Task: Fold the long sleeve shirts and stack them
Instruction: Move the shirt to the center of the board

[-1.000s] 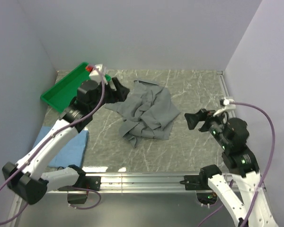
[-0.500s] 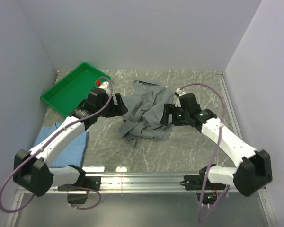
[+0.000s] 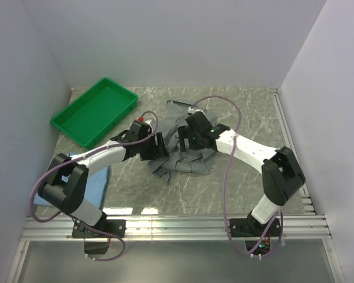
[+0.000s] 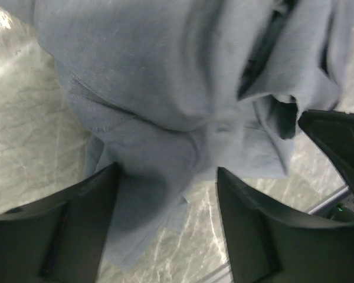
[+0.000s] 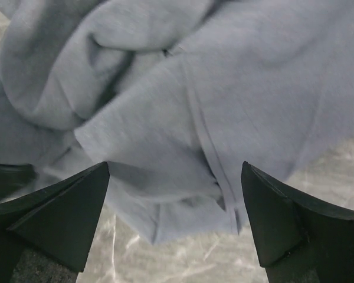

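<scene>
The grey shirt [image 3: 192, 160] lies crumpled in the middle of the table. My left gripper [image 3: 160, 150] is open at its left edge, low over the cloth. In the left wrist view the gripper [image 4: 168, 236] straddles a hanging fold of the grey shirt [image 4: 165, 88]. My right gripper [image 3: 186, 139] is open over the top of the pile. In the right wrist view the gripper [image 5: 174, 218] spans a folded hem of the grey shirt [image 5: 224, 88]. The light blue shirt [image 3: 91, 180] lies flat at the near left, partly hidden by my left arm.
A green plastic tray [image 3: 76, 105] stands at the back left. White walls close in the back and both sides. A metal rail [image 3: 177, 227] runs along the near edge. My two grippers are close together; the right one's finger [image 4: 339, 141] shows in the left wrist view.
Both arms have swung inward onto the grey shirt: the left gripper came down from near the tray, the right one from the right side. The shirt lies as it did before.
</scene>
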